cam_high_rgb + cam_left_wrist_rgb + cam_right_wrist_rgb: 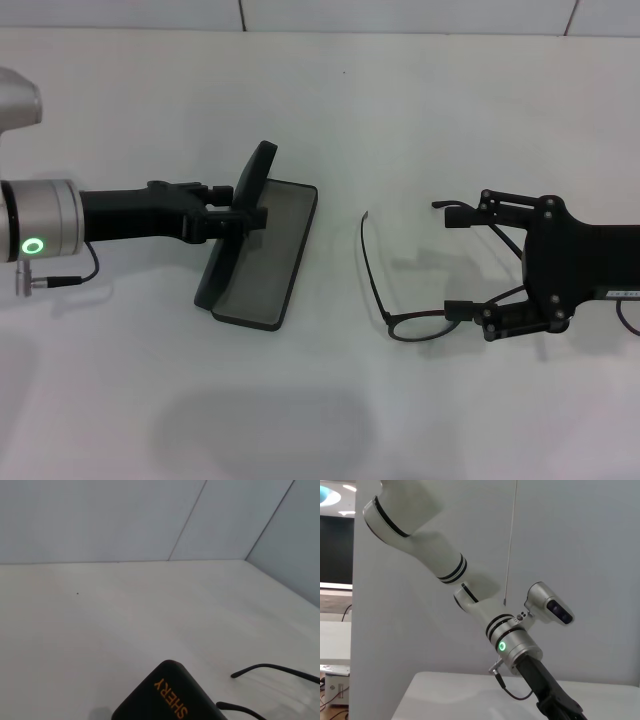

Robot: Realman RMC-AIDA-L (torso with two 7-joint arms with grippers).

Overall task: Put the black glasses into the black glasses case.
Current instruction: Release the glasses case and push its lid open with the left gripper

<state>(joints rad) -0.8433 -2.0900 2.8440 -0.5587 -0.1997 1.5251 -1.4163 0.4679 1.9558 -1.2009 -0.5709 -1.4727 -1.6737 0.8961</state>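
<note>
Black hinged hard case [262, 262]: we see it open on the white table [420, 110].
Left hand [237, 213]: closed on its raised lid.
Right hand [462, 262]: spread wide, hovering above the thin black wire-framed glasses [385, 290].

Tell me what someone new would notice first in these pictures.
Probably the black glasses case lying open on the white table, its lid held up by the left hand at the case's hinge side. To its right lie the black glasses, with the right hand spread open above them.
</note>
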